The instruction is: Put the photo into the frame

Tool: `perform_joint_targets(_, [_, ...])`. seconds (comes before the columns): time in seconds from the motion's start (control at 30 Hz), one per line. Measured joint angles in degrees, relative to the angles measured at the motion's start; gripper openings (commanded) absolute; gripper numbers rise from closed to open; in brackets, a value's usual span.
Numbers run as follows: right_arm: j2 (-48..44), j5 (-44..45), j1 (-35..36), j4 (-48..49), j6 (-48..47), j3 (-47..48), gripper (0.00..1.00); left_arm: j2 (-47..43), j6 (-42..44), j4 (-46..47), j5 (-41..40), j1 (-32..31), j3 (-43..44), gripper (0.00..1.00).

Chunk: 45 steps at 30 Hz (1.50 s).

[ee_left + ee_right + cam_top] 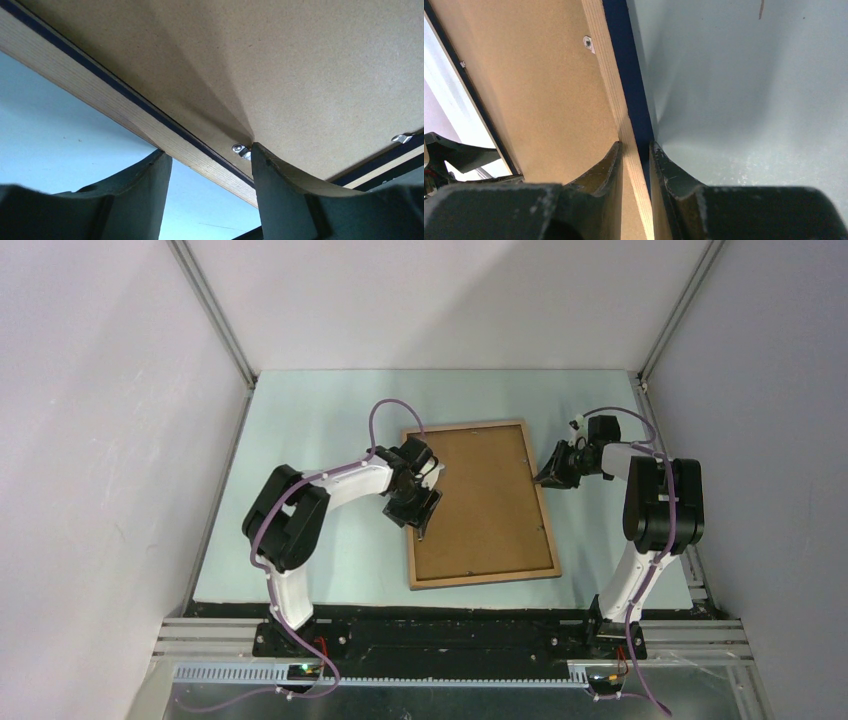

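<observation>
Left gripper: jaws well apart, clamping nothing. Its inner finger is above the backing board, which lies flat, beside a metal tab.

Right gripper: pinched on the right rail of the frame, which lies back-up mid-worktop.

Photo: not visible.

Risk: prying hard may crease or crack the board. A trapped tab could drag the frame askew.
</observation>
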Motion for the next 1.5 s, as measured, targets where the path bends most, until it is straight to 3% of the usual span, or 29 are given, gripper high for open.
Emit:
perform_joint_targets(0.63, [-0.1, 0.1, -0.3, 0.1, -0.2, 0.0, 0.00, -1.2, -1.3, 2.1, -1.6, -0.4, -1.8, 0.56])
perform_joint_targets(1.5, [-0.1, -1.1, -1.2, -0.3, -0.3, -0.3, 0.00, -3.7, 4.4, 4.7, -0.2, -0.2, -4.9, 0.47])
